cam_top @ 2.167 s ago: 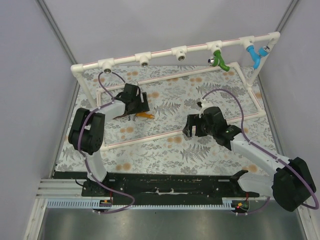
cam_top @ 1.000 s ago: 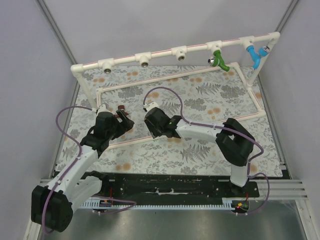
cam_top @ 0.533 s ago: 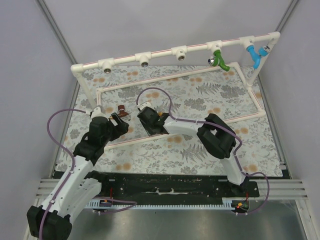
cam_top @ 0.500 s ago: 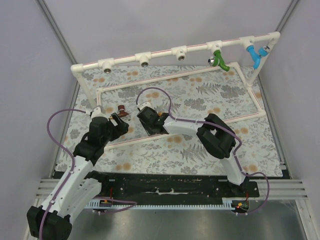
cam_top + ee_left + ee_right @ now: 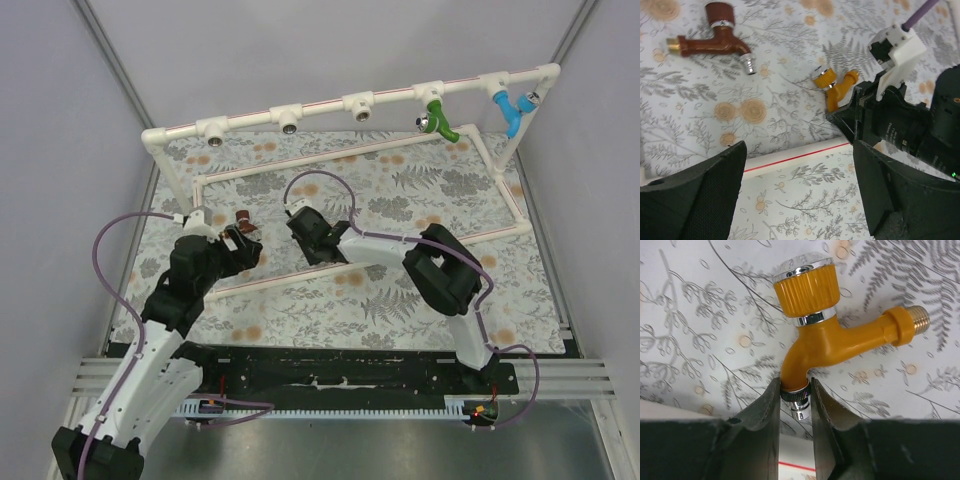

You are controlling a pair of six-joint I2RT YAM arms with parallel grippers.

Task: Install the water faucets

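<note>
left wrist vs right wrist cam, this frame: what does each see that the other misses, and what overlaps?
Left wrist only: the reddish-brown faucet lying free on the patterned mat, and the left gripper wide open with nothing between its fingers.
Right wrist only: how the right gripper grips, with both jaws pressed against the spout end.
Both: the orange-yellow faucet lying on the mat, with the right gripper at its spout.

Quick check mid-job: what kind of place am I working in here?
Likely a lab test cell, not real plumbing: a white plastic pipe frame with tee outlets stands on a fern-print tablecloth, boxed in by plain grey walls.
</note>
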